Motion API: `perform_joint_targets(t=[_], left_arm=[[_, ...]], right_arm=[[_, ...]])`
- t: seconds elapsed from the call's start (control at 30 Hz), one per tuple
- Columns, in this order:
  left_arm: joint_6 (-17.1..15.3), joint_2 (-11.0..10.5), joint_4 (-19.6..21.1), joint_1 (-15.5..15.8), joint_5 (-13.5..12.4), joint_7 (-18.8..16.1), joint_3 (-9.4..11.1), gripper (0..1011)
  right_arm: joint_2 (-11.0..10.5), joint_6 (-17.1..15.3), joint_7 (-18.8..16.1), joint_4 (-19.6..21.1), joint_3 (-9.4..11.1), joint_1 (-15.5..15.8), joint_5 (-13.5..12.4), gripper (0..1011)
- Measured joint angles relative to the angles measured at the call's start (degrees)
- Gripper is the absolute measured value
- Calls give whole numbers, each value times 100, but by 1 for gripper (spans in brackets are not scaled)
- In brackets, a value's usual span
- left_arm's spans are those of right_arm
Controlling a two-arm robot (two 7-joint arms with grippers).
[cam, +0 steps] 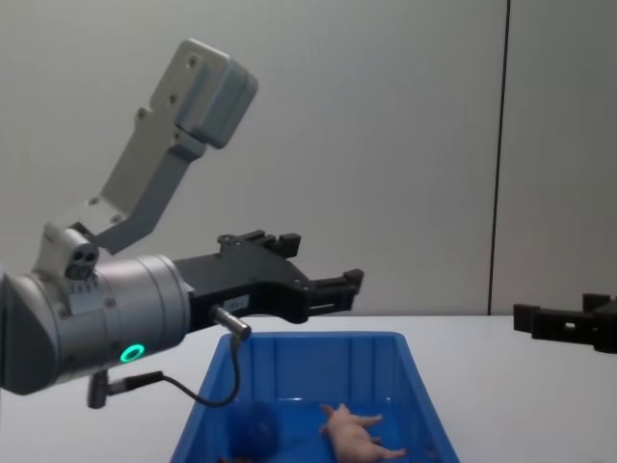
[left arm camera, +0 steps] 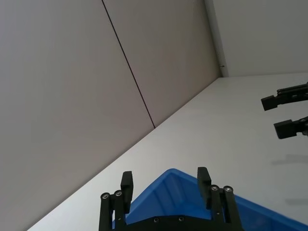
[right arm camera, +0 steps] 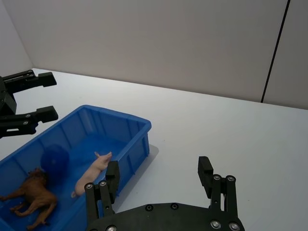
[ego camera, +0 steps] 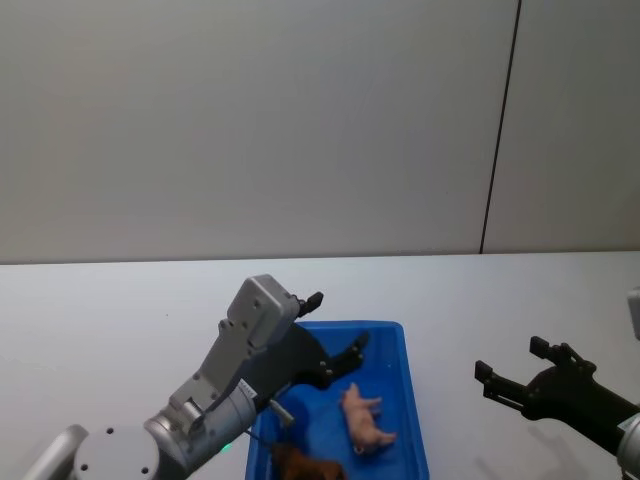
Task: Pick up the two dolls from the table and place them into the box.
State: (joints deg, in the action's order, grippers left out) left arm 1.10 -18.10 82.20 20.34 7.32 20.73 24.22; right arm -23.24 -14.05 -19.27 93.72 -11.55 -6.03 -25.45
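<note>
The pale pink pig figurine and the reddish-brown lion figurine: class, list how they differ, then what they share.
The pale pink pig figurine is smooth and light; the reddish-brown lion figurine is dark and maned. The pig lies nearer the right gripper; the lion lies farther from it. Both lie inside the bright blue plastic box, with neither open gripper holding them.

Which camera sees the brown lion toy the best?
The right wrist view. There the lion lies whole on the floor of the blue box, beside the pig. The head view catches just its top at the bottom edge. In the chest view I cannot make it out.
</note>
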Motion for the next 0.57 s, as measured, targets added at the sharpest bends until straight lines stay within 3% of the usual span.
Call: perform_joint_targets(t=[0.23,0.57], left_arm=[[116,59,-55,14,135,8,25,1000],[275,59,-54,-17,271,-13,13,1001]], right_arm=[[0,0,-1,0,0,0,0,1001],[0,0,-1,0,0,0,0,1001]])
